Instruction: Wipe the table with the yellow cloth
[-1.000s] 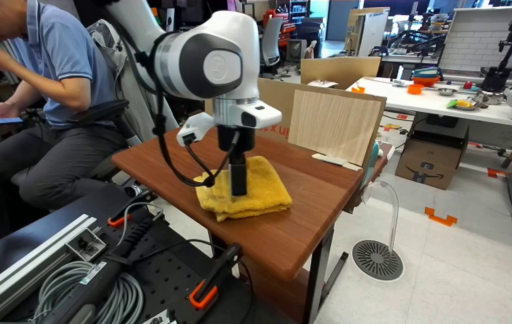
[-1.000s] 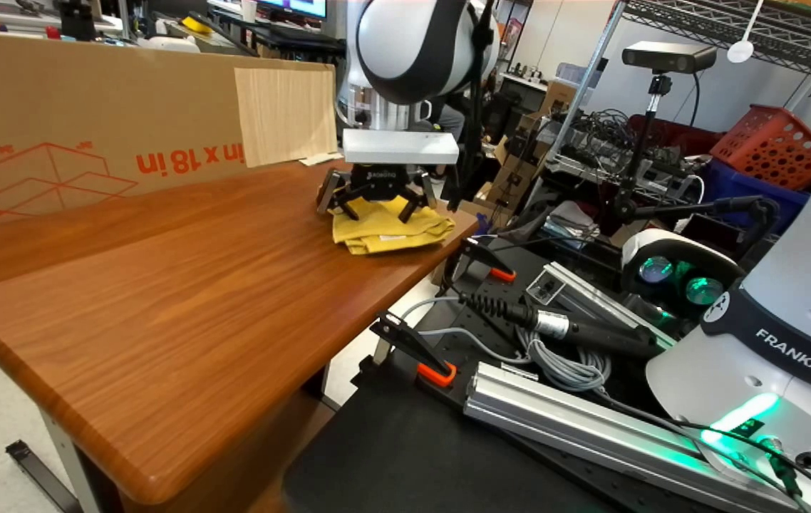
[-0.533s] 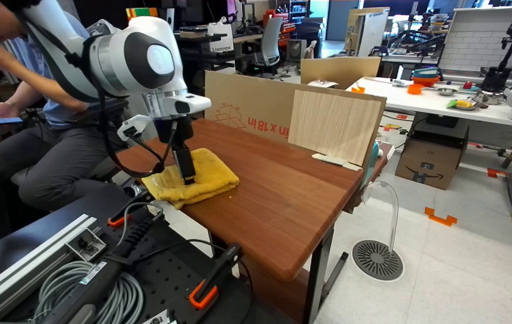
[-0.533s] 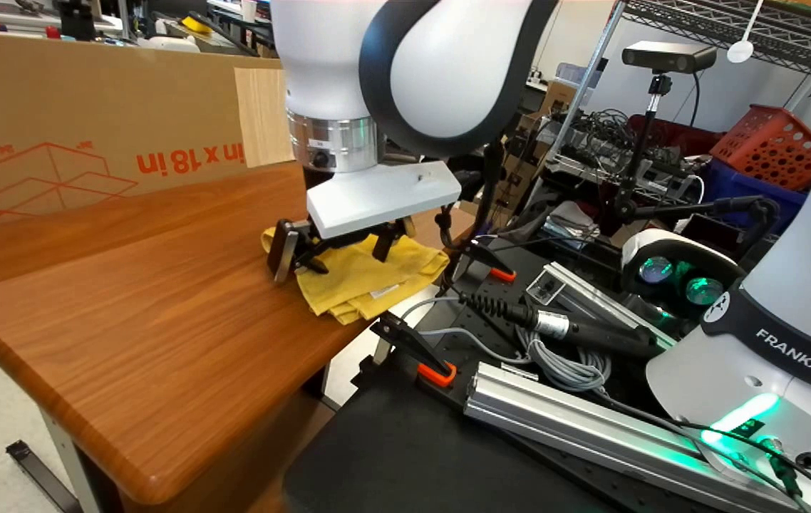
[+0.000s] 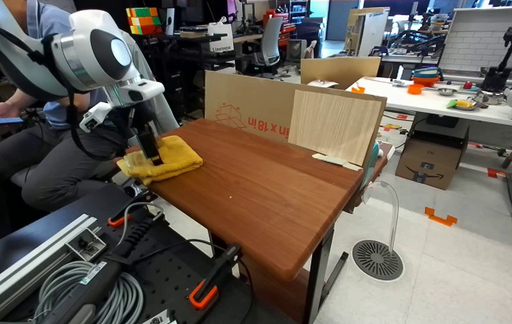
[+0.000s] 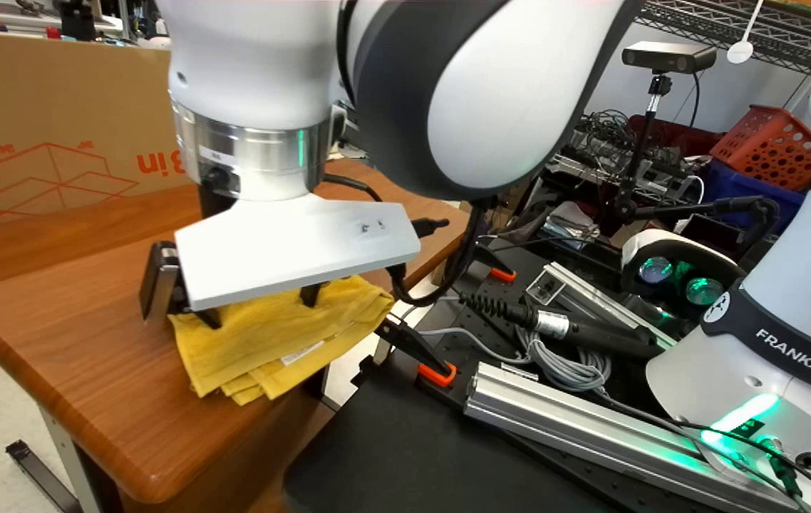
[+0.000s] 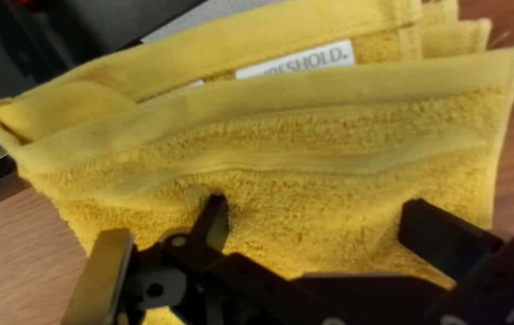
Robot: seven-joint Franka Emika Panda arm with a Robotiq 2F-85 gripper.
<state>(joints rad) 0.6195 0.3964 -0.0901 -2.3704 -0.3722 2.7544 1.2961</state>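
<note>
The folded yellow cloth [image 5: 178, 155] lies on the brown table [image 5: 251, 198] at its left end in an exterior view. It also shows in an exterior view [image 6: 270, 349], with one side reaching the table edge and seeming to overhang it. In the wrist view the cloth [image 7: 284, 144] fills the middle, a white label showing between its layers. My gripper [image 7: 315, 205] is open, its two fingertips wide apart and pressed onto the cloth's top. The gripper [image 5: 156, 161] stands tilted on the cloth. The arm partly hides the gripper [image 6: 261, 308] in an exterior view.
A cardboard panel [image 5: 256, 105] stands along the table's back side. A black base plate with clamps [image 5: 204, 292] and coiled cable [image 5: 89, 288] adjoins the table's front. A seated person [image 5: 71, 153] is close behind the arm. A small speck [image 5: 231, 196] lies on the table.
My gripper and the cloth under it have slid together along the table, leftward in both exterior views. The gripper has tilted and turned. The small speck, formerly out of sight, shows on the table.
</note>
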